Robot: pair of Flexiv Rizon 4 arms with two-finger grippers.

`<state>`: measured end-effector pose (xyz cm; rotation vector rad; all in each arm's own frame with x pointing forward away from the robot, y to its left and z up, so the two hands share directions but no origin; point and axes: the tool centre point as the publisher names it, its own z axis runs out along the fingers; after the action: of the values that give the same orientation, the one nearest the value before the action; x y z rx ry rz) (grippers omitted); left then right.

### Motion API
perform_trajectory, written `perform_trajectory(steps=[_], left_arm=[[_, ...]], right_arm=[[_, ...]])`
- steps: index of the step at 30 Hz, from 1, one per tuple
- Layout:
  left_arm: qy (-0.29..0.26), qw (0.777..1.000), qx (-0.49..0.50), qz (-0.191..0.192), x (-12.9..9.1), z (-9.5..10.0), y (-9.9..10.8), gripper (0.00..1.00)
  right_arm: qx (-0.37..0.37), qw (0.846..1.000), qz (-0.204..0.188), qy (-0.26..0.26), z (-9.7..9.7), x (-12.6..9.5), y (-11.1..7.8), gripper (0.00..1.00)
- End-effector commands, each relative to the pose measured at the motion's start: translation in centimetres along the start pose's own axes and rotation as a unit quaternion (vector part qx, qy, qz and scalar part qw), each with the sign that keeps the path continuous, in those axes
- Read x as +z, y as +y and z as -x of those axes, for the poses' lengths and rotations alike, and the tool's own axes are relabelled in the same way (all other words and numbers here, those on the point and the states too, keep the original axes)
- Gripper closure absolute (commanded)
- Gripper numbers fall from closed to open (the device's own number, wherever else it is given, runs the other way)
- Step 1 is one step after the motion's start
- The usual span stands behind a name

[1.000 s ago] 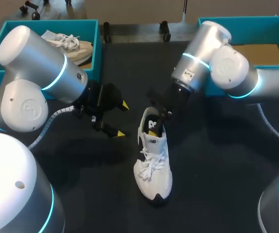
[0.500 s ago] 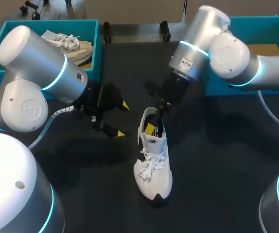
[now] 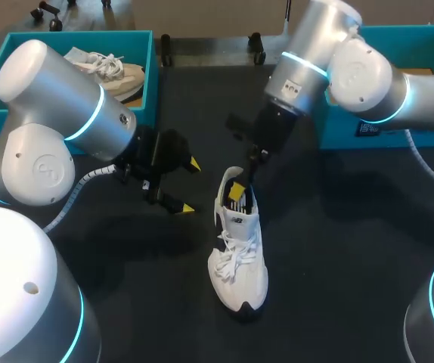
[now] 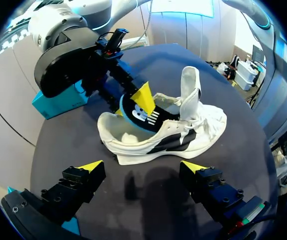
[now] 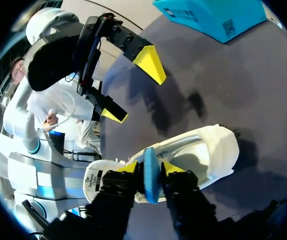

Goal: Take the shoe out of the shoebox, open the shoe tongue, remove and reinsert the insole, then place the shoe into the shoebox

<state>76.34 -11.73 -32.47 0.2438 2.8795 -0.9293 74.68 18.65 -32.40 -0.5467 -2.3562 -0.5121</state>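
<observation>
The right gripper (image 5: 150, 168) was clamped on the insole (image 4: 133, 114), partly out of the heel opening of the white shoe (image 3: 240, 261) on the table (image 3: 338, 249), while the left gripper (image 3: 190, 185) hung wide and empty beside it, so the unrestrained shoe risked lifting or tipping with the pull.

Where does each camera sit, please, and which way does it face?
Head: above and behind, looking down on the table; left arm and right arm show.
Left wrist: on that arm, along the open left gripper toward the shoe, seen side-on.
Right wrist: on that arm, along the right gripper, shut on the insole, into the shoe.
Shared: each wrist view shows the other gripper.
</observation>
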Motion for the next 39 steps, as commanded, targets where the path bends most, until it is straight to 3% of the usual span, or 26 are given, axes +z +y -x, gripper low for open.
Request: perform_trajectory(steps=[1, 16, 19, 27, 39], left_arm=[[-0.001, 1.0, 0.001, 0.002, 0.0, -0.1, -0.1, 0.0], [-0.001, 1.0, 0.001, 0.002, 0.0, -0.1, -0.1, 0.0], [-0.001, 1.0, 0.001, 0.002, 0.0, -0.1, -0.1, 0.0], [-0.001, 1.0, 0.001, 0.002, 0.0, -0.1, -0.1, 0.0], [-0.001, 1.0, 0.001, 0.002, 0.0, -0.1, -0.1, 0.0]], right_arm=[[-0.005, 1.0, -0.003, -0.003, 0.0, 0.2, 0.8, 1.0], [-0.015, 1.0, -0.008, 0.002, 0.7, 1.1, 1.3, 1.0], [-0.014, 1.0, 0.007, -0.004, 0.5, 0.8, 1.1, 0.86], [-0.021, 1.0, 0.004, -0.014, -0.4, 0.4, 2.0, 0.69], [-0.037, 0.999, 0.001, -0.035, -0.7, -1.2, 3.2, 0.62]])
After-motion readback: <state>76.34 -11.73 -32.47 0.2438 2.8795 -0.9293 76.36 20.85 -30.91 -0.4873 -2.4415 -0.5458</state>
